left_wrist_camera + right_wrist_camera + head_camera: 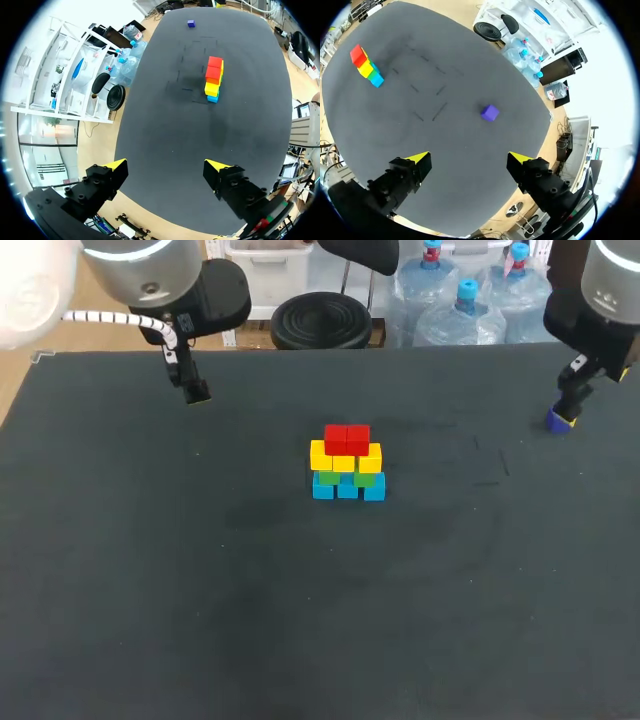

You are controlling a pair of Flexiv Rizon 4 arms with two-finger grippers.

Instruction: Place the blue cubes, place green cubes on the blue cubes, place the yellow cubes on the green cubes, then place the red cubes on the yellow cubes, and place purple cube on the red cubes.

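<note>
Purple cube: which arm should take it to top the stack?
Right, most likely. The purple cube lies just ahead of the open right gripper, apart from the stack. The left gripper, also open, sits off to the stack's left.

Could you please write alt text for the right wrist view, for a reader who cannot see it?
A purple cube lies alone on the dark table ahead of the right gripper, its fingers open and empty. Farther off stands the cube stack, red on top.
</note>
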